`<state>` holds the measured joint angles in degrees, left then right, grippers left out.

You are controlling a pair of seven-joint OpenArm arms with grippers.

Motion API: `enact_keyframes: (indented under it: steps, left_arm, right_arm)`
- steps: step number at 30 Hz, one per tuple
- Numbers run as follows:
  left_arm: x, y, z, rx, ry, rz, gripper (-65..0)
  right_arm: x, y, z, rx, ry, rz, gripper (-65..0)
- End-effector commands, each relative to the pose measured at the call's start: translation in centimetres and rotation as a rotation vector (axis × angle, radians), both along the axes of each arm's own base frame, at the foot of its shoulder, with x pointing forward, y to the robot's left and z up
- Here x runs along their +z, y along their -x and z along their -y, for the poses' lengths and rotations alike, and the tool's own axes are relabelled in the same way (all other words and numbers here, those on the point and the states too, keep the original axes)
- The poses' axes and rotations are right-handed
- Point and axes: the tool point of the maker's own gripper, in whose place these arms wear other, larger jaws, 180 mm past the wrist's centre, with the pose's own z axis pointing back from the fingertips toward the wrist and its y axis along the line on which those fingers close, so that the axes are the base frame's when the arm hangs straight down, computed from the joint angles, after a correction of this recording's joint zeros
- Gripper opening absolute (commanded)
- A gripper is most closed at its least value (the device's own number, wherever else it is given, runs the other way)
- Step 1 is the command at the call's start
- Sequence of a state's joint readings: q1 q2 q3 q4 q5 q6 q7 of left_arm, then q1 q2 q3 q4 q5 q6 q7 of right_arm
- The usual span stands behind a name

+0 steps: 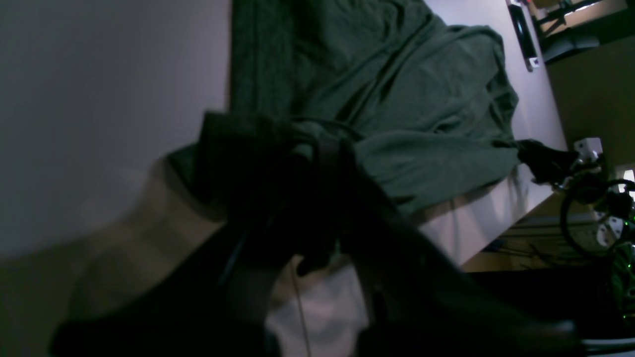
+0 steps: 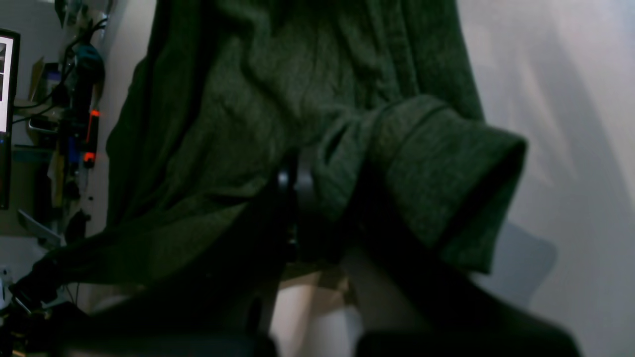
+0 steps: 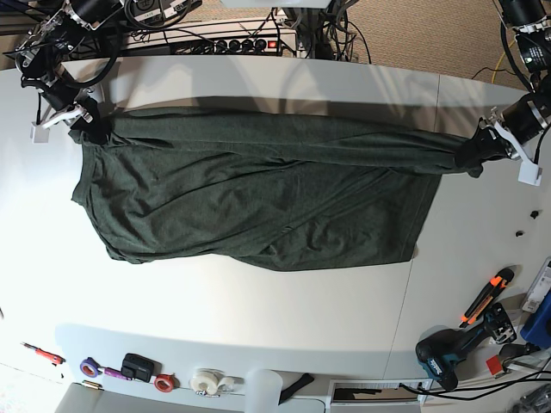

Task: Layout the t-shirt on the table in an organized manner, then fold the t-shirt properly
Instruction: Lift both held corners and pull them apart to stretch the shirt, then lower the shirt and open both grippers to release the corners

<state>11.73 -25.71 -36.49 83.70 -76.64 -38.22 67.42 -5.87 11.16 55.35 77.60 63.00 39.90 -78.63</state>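
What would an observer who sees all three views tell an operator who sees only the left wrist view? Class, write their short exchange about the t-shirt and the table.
Operator: My left wrist view is dark and close. How does the whole t-shirt lie?
Observer: In the base view the t-shirt is spread sideways across the table. One long edge is stretched between the left gripper and the right gripper, each shut on the cloth.
Operator: Is anything else on the table close to it?
Observer: Tape rolls and a drill sit toward the base view's lower edge, well apart from the shirt.
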Motion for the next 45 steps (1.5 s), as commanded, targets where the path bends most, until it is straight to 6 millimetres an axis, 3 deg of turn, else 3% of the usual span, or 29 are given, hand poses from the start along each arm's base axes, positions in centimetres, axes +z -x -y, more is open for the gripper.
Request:
enact_keyframes:
  steps: [1, 33, 41, 45]
  left_arm:
    - [1.3, -0.7, -0.6, 0.007, -0.004, 0.047, -65.0]
    - [0.8, -1.1, -0.8, 0.032, -0.037, 0.055, -65.0]
    - [-2.1, -2.3, 2.9, -0.029, -0.119, 0.031, -65.0]
    - [-2.8, -3.3, 3.3, -0.033, -0.173, 0.012, -65.0]
  right_arm:
    - [1.5, -0.7, 1.0, -0.011, 0.024, 0.047, -65.0]
    - [1.1, -0.2, 3.4, -0.099, 0.098, 0.035, -65.0]
    - [1.1, -0.2, 3.3, -0.099, 0.097, 0.034, -65.0]
    - [0.8, 0.0, 3.4, -0.097, 0.106, 0.018, -65.0]
